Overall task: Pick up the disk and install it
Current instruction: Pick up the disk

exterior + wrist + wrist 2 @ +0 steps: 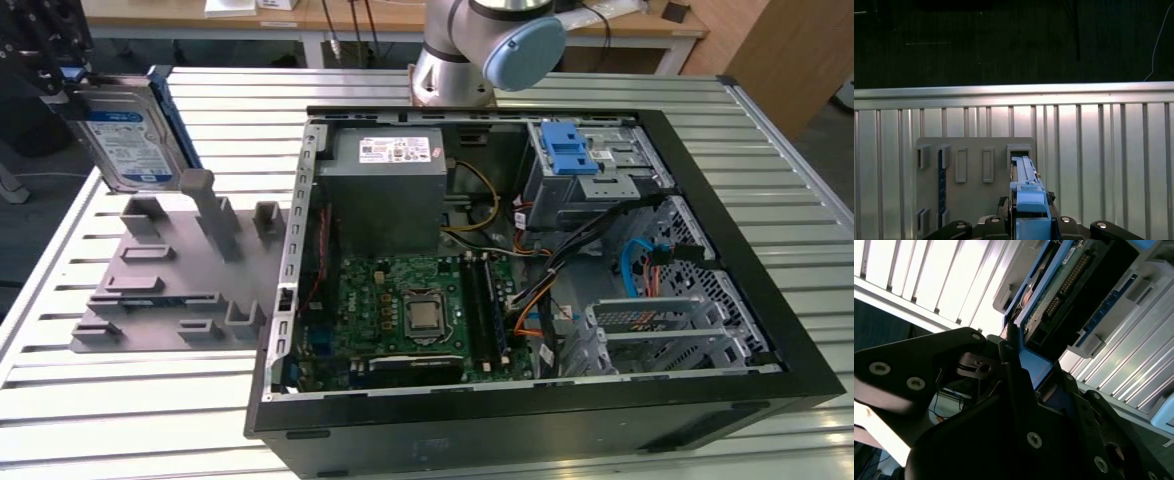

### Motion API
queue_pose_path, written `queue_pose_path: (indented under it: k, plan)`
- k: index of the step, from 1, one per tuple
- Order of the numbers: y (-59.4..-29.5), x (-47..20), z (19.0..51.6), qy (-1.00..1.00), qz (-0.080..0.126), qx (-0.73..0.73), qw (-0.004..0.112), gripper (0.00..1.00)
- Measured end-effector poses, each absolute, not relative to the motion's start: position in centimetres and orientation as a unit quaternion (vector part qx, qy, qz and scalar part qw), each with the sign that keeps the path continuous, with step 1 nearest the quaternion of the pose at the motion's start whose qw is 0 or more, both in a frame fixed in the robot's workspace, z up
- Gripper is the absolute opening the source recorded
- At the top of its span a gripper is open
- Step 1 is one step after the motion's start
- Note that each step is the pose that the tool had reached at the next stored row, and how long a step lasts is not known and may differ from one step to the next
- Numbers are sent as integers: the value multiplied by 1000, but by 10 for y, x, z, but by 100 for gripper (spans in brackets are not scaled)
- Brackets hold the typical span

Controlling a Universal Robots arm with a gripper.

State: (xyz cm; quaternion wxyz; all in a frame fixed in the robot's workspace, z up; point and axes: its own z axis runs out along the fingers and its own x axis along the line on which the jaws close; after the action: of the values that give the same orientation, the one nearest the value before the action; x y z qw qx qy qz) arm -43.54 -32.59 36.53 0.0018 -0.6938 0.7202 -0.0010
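**A:** Front to back: one open computer case (534, 415), one grey slotted fixture (160, 300) beside it on the slatted table (134, 410), and one disk (123, 140).

**B:** The disk's up on edge above the fixture. The gripper (67, 85) has it, fingers closed on its blue rails!

**A:** Silver body, blue frame, and a white-and-blue label, though I can't read the print.

**B:** The second wrist view catches its green circuit board (1064, 290) underneath.

Disk (1064, 282) in the gripper (1018, 347)
The black gripper clamps the disk's blue-railed end, green circuit board exposed; the slatted metal table (919, 280) lies behind the disk.
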Motion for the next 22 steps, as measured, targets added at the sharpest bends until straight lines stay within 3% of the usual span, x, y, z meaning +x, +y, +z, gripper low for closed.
queue_pose_path:
  k: [22]
  plan:
    - [-326,-436,403,720,-2,-694,8,36]
